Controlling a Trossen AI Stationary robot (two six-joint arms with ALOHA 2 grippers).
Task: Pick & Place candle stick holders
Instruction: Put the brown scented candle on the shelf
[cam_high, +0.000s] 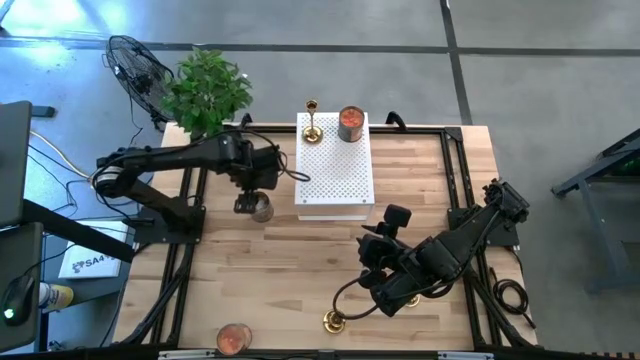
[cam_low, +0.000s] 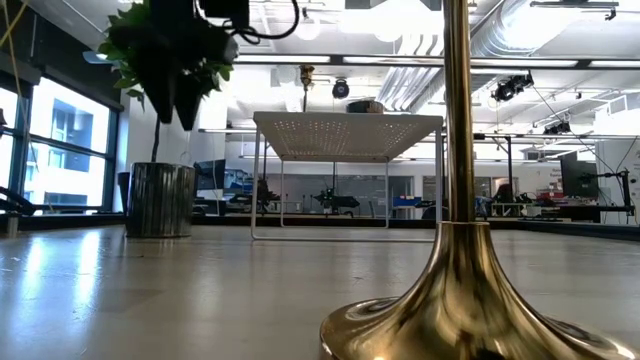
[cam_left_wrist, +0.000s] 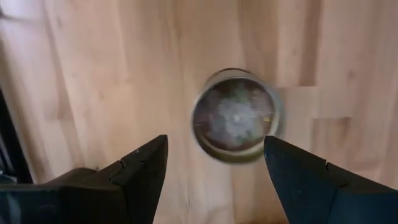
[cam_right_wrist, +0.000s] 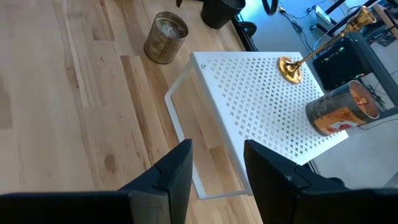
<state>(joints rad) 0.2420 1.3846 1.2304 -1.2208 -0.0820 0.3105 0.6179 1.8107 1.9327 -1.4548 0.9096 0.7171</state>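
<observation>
One gold candle stick holder (cam_high: 313, 122) stands by its round base on the far left corner of the white perforated stand (cam_high: 335, 170), and shows as well in the right wrist view (cam_right_wrist: 291, 68). Another holder (cam_high: 333, 320) stands on the table near the front edge, close before the low camera (cam_low: 455, 300). My left gripper (cam_high: 248, 203) hangs open, pointing down over a round metal tin (cam_left_wrist: 236, 115) on the table left of the stand; its fingers are above the tin and clear of it. My right gripper (cam_high: 375, 248) is open and empty in front of the stand.
An orange jar candle (cam_high: 350, 123) stands on the stand's far side. Another jar candle (cam_high: 233, 338) sits at the table's front edge. A potted plant (cam_high: 205, 90) and a fan (cam_high: 135, 65) stand beyond the far left corner. Bare wood lies between the stand and the front holder.
</observation>
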